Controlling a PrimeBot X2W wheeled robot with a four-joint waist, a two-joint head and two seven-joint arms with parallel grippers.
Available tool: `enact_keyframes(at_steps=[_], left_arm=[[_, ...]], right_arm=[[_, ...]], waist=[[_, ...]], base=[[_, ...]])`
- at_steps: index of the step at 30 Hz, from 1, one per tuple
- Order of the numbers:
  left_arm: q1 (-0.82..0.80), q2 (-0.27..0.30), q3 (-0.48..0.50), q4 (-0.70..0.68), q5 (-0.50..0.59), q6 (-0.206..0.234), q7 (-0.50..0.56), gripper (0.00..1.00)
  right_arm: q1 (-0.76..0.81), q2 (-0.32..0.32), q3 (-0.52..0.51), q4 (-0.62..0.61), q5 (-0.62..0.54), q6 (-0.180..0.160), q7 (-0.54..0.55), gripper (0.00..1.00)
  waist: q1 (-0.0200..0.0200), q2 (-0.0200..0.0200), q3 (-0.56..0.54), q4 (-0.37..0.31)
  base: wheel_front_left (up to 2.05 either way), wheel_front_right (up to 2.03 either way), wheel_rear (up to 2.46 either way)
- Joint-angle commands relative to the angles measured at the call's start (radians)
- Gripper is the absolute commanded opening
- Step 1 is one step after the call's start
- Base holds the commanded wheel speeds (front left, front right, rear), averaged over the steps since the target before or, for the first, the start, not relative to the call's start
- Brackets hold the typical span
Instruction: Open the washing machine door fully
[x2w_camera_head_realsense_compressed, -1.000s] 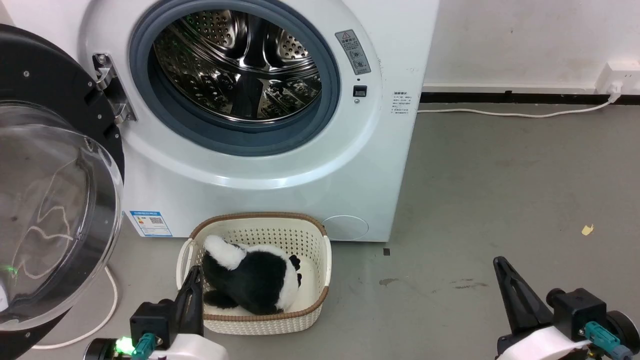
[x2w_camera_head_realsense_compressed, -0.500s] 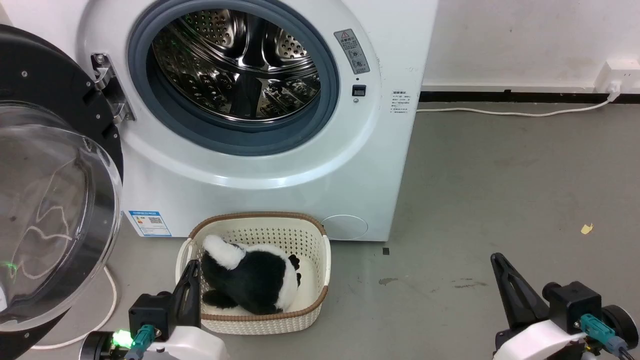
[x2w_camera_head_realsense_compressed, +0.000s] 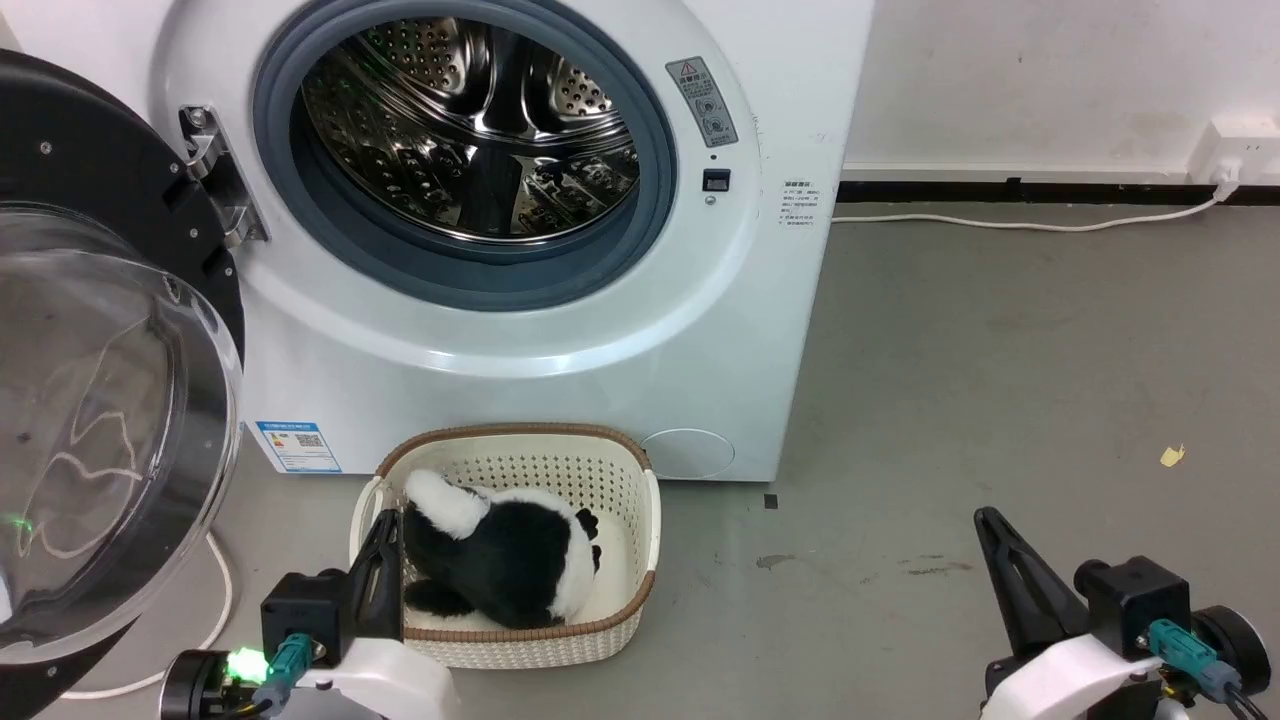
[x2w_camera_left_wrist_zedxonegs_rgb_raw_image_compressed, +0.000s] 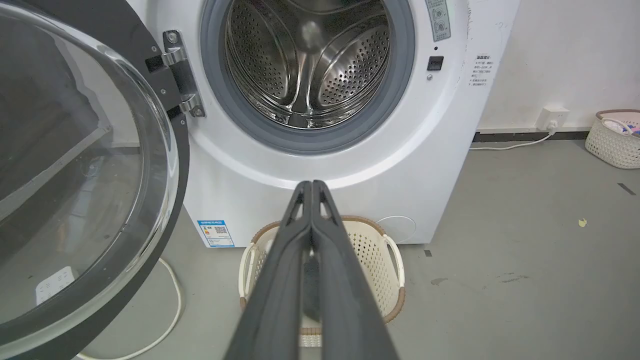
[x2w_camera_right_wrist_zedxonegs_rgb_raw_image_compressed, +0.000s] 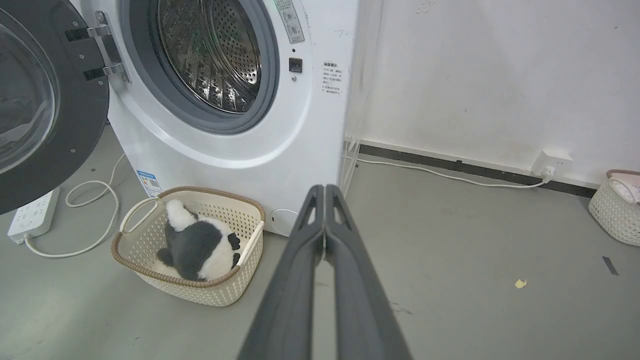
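Observation:
The washing machine door (x2w_camera_head_realsense_compressed: 100, 400), a black disc with a domed clear window, stands swung wide open to the left of the white machine (x2w_camera_head_realsense_compressed: 560, 340), held by a steel hinge (x2w_camera_head_realsense_compressed: 215, 175). The door (x2w_camera_left_wrist_zedxonegs_rgb_raw_image_compressed: 85, 165) also fills the left of the left wrist view, and its black rim (x2w_camera_right_wrist_zedxonegs_rgb_raw_image_compressed: 75, 115) shows at the left of the right wrist view. The steel drum (x2w_camera_head_realsense_compressed: 470, 130) lies exposed inside its grey rubber ring. My left gripper (x2w_camera_head_realsense_compressed: 385, 525) is shut and empty, low beside the basket. My right gripper (x2w_camera_head_realsense_compressed: 985, 520) is shut and empty over the bare floor at the lower right.
A cream basket (x2w_camera_head_realsense_compressed: 630, 480) holding a black-and-white plush toy (x2w_camera_head_realsense_compressed: 500, 560) stands on the floor before the machine. A white cable (x2w_camera_head_realsense_compressed: 215, 620) and a power strip (x2w_camera_right_wrist_zedxonegs_rgb_raw_image_compressed: 32, 212) lie under the door. Another basket (x2w_camera_right_wrist_zedxonegs_rgb_raw_image_compressed: 617, 207) stands by the far wall.
Both grippers have drifted slightly left and back; the view has shifted a little. The door has not moved.

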Motion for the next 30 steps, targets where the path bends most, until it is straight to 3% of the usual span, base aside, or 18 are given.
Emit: enact_keyframes(at_steps=[1,30], left_arm=[[-0.016,-0.003,0.009,-0.005,0.013,-0.008,0.01,0.0],[-0.019,-0.006,0.013,-0.006,0.019,-0.012,0.016,0.0]], right_arm=[[-0.022,0.004,0.002,0.004,-0.012,0.001,0.008,0.0],[-0.025,0.004,0.003,0.005,-0.014,0.001,0.015,0.0]], waist=[[0.0,0.0,0.0,0.0],[0.0,0.0,0.001,-0.001]], base=[[0.0,0.0,0.0],[0.0,0.0,0.0]])
